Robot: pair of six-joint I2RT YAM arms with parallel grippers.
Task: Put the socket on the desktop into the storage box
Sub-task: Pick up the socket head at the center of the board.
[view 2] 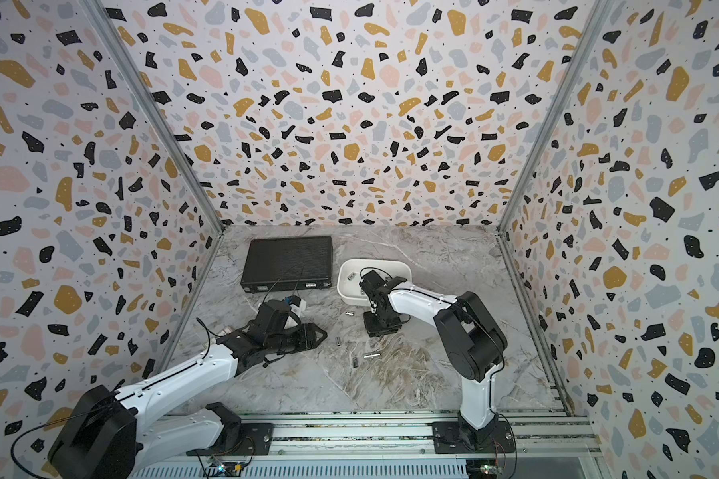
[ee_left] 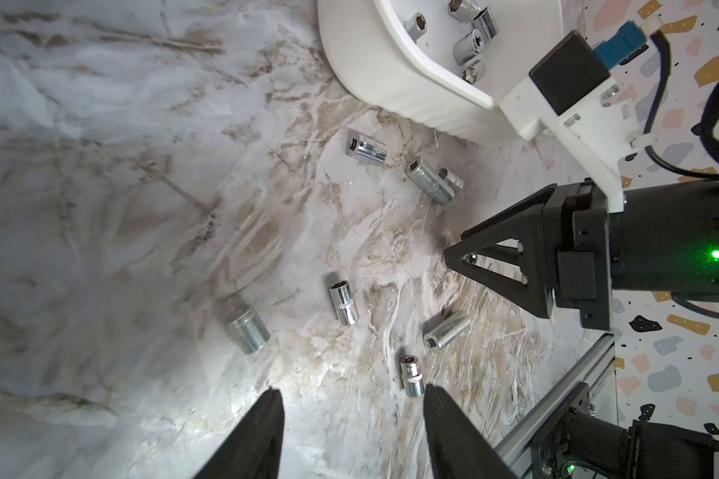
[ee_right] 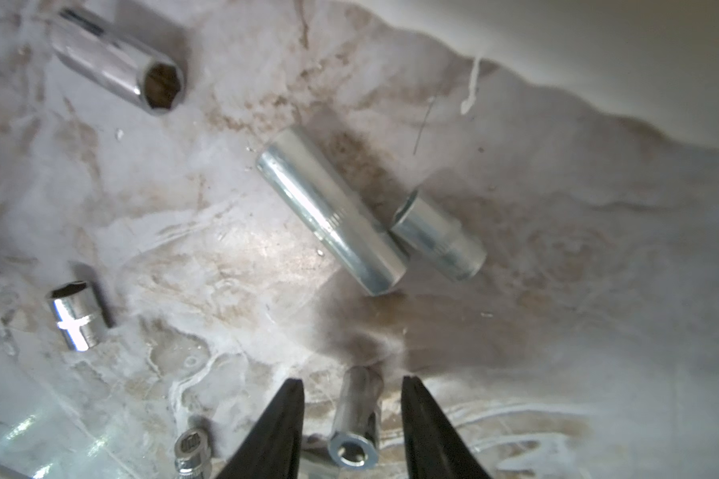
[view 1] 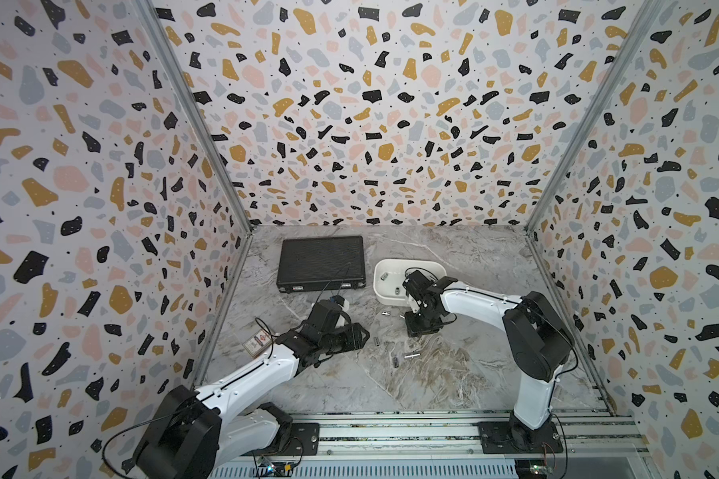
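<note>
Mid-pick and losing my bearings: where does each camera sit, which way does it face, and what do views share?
Top views: high behind the robot, facing down toward the back wall; left arm and right arm whole, black case, white box.
Left wrist: on the left arm, looking past the open left pincer across the desktop at loose sockets, the box and the right pincer.
Right wrist: close above the desktop; the open pincer straddles one upright socket.
Shared: both wrist views show the long socket beside a shorter one.
</note>
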